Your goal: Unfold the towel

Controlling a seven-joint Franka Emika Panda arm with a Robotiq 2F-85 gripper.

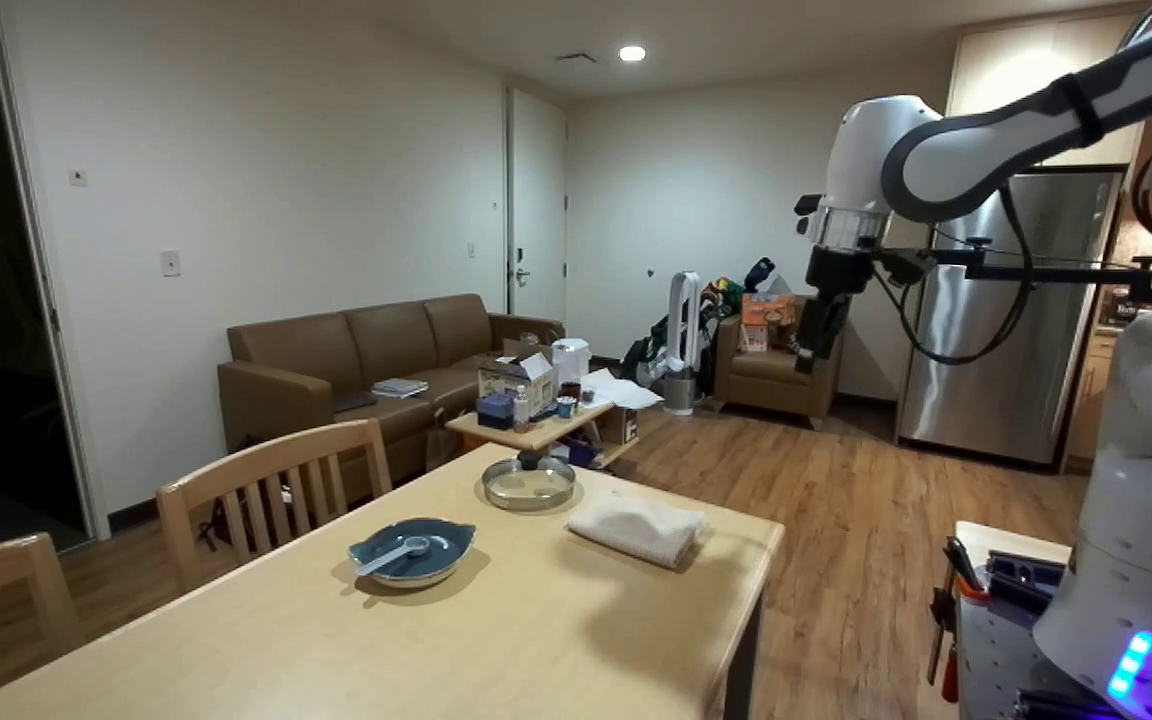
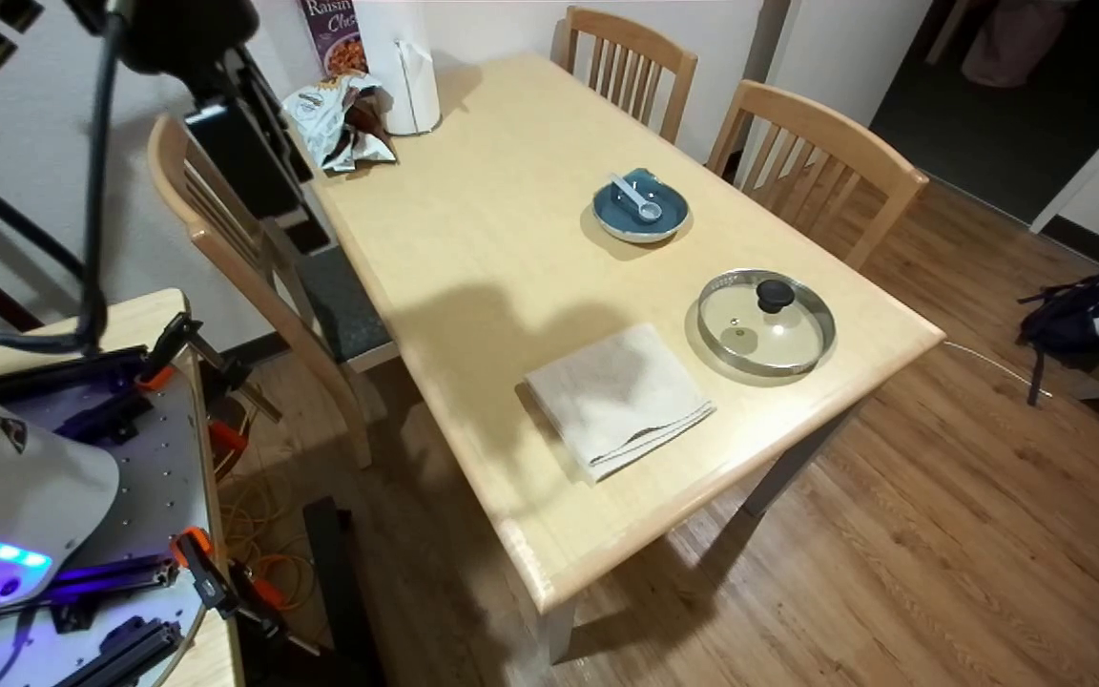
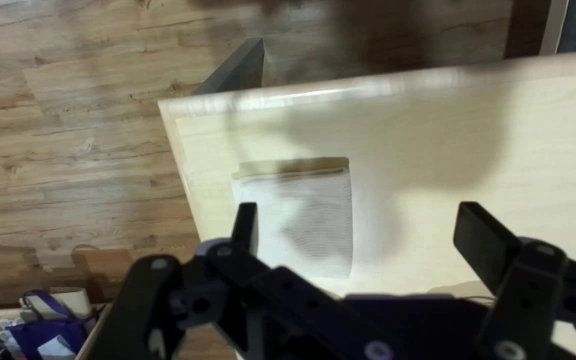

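Note:
The white towel lies folded into a thick, roughly square pad near a corner of the table. It shows in both exterior views (image 1: 639, 528) (image 2: 621, 401), with loose layered edges along one side. In the wrist view the towel (image 3: 308, 225) lies below my gripper, its lower left part hidden by a finger. My gripper (image 3: 358, 212) is open and empty, its fingers wide apart. In the exterior views the gripper (image 1: 813, 345) (image 2: 297, 215) hangs high in the air, well above the table's height and apart from the towel.
The table (image 2: 473, 219) also bears a glass lid (image 2: 767, 322) beside the towel and a blue dish (image 2: 642, 205) with a spoon. A paper towel roll (image 2: 404, 81) and a snack bag (image 2: 340, 119) stand at the far end. Chairs (image 2: 817, 167) line the table's sides.

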